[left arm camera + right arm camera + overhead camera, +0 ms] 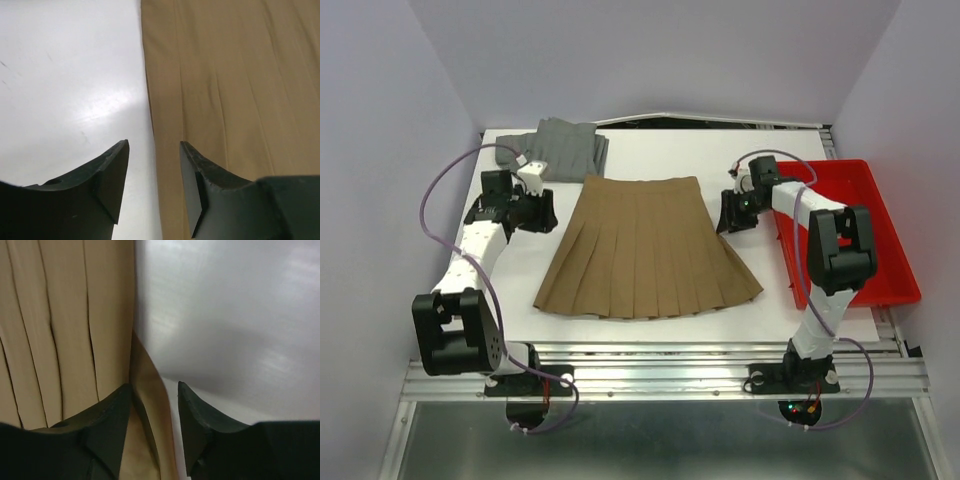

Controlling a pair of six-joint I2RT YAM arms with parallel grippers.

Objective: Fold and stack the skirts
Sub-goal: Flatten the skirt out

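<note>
Top external view shows the tan skirt spread flat mid-table, waistband far, hem near. The grey skirt lies bunched at the far left corner, its near edge partly hidden by the left arm's wrist. The right arm crosses the red tray, covering part of it. The left gripper sits at the tan skirt's left edge, jaws parted and empty, one finger over table, one over cloth. The right gripper sits at the right edge, jaws also parted; a raised lip of cloth stands in the gap, unpinched. Both wrist views show only a strip of pleats. White table flanks both skirt edges.
</note>
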